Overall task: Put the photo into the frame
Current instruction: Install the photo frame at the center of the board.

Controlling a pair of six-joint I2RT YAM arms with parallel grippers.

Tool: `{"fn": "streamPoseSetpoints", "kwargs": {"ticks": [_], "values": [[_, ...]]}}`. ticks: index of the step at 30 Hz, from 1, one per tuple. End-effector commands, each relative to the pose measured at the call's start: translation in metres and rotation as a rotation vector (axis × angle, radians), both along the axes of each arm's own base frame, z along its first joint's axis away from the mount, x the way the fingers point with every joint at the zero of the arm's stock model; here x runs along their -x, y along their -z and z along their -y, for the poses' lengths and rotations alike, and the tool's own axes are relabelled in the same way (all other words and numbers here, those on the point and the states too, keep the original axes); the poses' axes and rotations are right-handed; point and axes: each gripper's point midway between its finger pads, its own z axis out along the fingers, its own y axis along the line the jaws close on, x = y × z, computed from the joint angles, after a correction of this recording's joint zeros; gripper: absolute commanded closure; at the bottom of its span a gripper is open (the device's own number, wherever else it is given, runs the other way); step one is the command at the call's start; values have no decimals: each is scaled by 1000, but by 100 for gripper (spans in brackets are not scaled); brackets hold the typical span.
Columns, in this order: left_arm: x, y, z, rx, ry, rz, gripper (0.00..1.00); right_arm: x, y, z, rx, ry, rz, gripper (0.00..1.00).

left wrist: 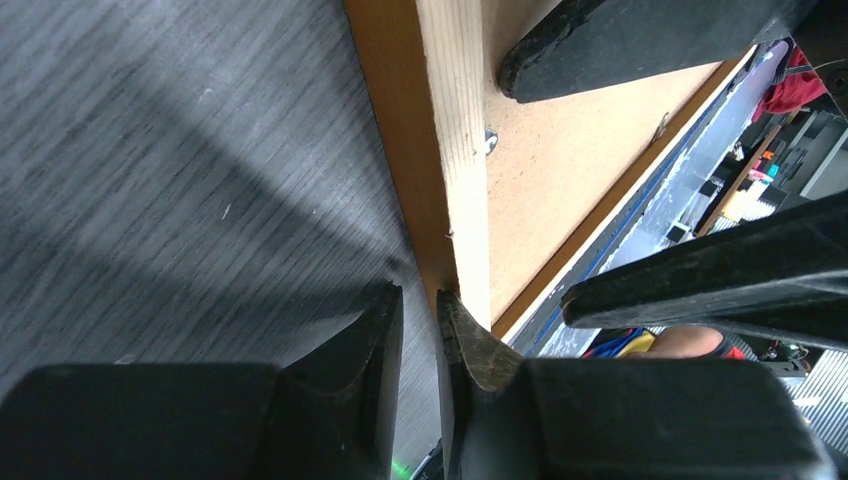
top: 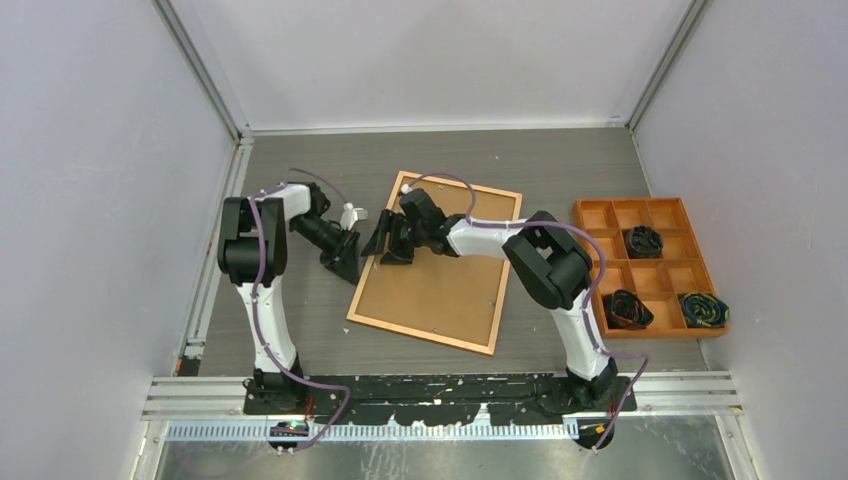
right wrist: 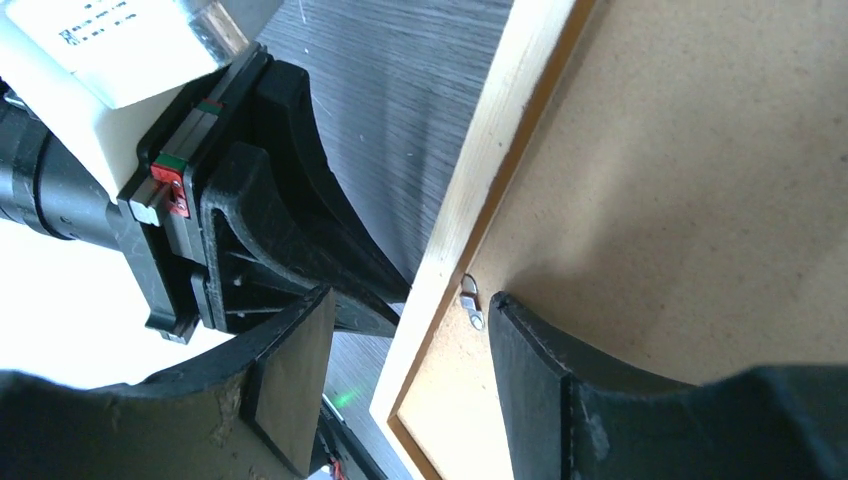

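The frame [top: 420, 336] lies face down on the table, and a brown backing board [top: 440, 270] fills its back. The photo is hidden. My left gripper [top: 352, 262] is at the frame's left rim; in the left wrist view its jaws [left wrist: 420, 295] stand almost together, with the orange rim [left wrist: 415, 150] running up against the right-hand tip. My right gripper [top: 385, 245] is open and straddles the same rim [right wrist: 480, 170]. One of its fingers is outside the frame and the other finger [right wrist: 540, 370] rests on the board beside a small metal clip [right wrist: 470, 305].
An orange compartment tray [top: 630, 201] at the right holds dark bundles [top: 645, 240]. Both grippers crowd the frame's left side, tips a few centimetres apart. White walls enclose the table on three sides.
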Motion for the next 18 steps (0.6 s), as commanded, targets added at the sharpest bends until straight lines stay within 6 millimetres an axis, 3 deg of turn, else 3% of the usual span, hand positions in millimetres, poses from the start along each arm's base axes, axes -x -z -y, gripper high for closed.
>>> {"fn": "streamPoseSetpoints", "kwargs": {"ticks": [1,18], "values": [[0,2,2,10,-9,6,79,-5,-11,-16,-38,-21,38,37],[-3,3,0,-5,-10,20,81,7,-8,-24,-45,-44,10,38]]}}
